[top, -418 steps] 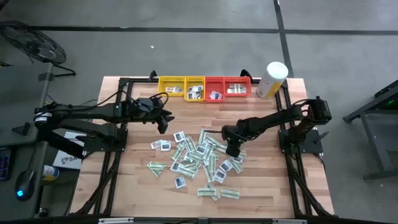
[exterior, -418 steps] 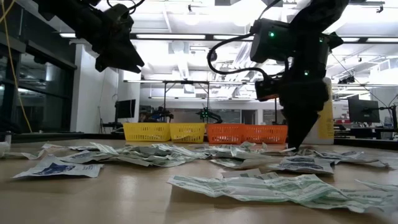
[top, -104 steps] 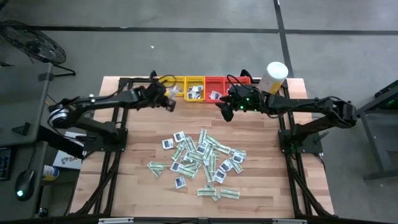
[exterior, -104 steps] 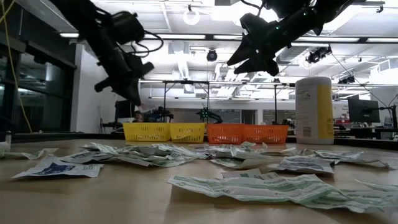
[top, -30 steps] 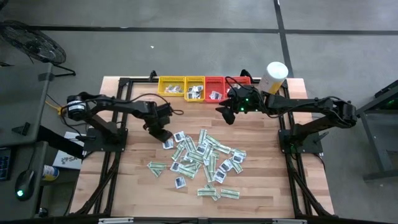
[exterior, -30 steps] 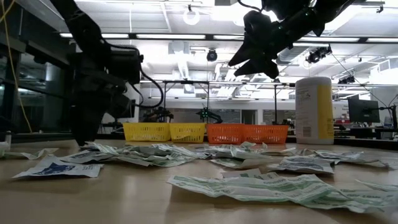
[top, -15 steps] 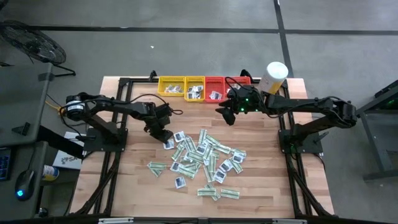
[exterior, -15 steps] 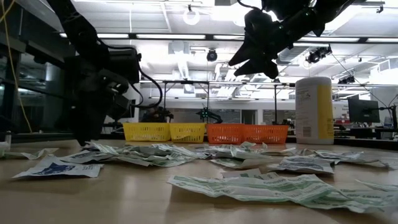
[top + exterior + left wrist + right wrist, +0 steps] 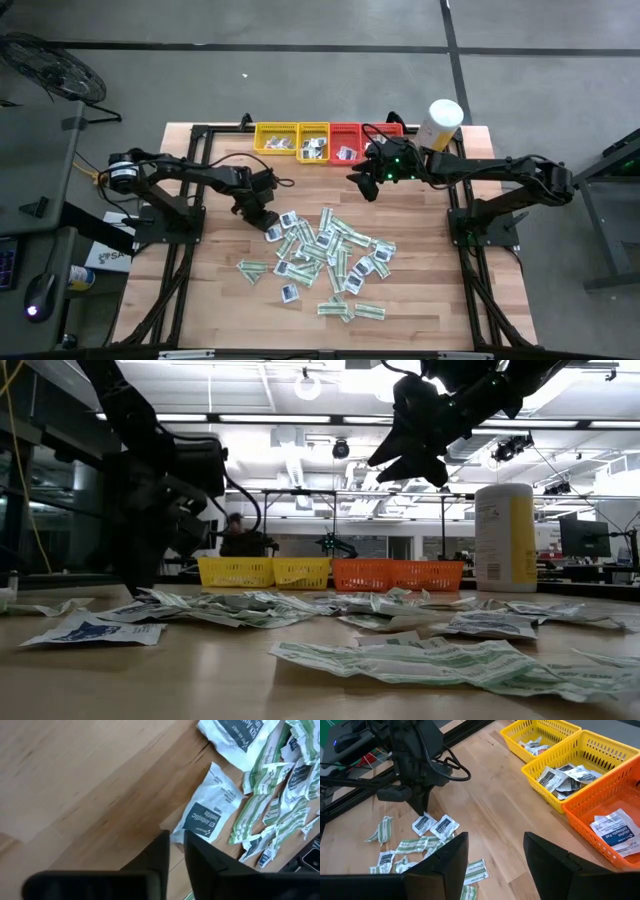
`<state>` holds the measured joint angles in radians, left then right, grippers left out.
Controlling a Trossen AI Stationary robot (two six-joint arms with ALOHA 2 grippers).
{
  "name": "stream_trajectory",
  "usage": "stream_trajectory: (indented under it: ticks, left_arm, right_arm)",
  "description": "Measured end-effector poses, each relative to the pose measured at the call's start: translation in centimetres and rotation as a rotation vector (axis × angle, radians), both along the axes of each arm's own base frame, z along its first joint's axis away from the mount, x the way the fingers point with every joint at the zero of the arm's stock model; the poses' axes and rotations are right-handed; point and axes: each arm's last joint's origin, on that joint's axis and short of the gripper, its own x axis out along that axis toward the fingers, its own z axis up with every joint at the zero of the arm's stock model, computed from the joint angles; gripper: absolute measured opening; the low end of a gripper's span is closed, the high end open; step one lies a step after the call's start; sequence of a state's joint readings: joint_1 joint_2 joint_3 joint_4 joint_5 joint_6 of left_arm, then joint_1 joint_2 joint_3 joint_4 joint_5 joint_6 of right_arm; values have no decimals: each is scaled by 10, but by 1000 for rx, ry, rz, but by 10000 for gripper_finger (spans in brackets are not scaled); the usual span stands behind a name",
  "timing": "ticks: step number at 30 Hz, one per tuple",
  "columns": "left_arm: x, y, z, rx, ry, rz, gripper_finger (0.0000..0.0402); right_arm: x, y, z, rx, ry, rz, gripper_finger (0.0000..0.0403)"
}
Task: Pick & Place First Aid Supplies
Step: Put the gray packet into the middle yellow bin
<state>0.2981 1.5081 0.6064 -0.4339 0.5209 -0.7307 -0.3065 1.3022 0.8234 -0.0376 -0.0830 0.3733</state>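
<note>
The first aid supplies (image 9: 325, 255) lie scattered mid-table: narrow white-and-green strips and white squares with a blue centre. My left gripper (image 9: 266, 226) is down at the pile's far left edge. There its fingers (image 9: 162, 845) are closed to a thin gap on a white square packet (image 9: 206, 814). My right gripper (image 9: 368, 186) hangs open and empty above the table, just near of the red trays (image 9: 362, 140). Its fingers show wide apart in the right wrist view (image 9: 495, 855). My left gripper pinches the square packet's corner (image 9: 175, 833) between its two fingertips. The fingers come from above, pointing down. The rest of the packet lies flat on the wooden table.
Two yellow trays (image 9: 295, 140) and two red trays stand in a row at the far edge, each holding some packets. A tall white-and-yellow canister (image 9: 438, 127) stands right of them. Bare wood (image 9: 230, 300) lies left of and near the pile. A person (image 9: 236, 532) shows behind the trays.
A person has come into view in the room behind the yellow trays. Each arm has visibly shifted its place.
</note>
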Motion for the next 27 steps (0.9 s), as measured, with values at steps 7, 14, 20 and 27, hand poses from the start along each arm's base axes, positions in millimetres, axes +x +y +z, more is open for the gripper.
stream_trajectory:
  ticks: [7,14,20,27]
  left_arm:
    - [0,0,0,8,7,6,5]
    - [2,1,13,48,-39,-9,1]
    - [5,5,55,160,-135,17,1]
    - [7,11,103,352,-220,86,0]
  right_arm:
    - [0,0,0,1,5,-1,184]
    - [-2,0,-3,9,31,-1,184]
    - [-2,0,-3,0,35,4,185]
    - [-2,0,-3,-5,36,4,184]
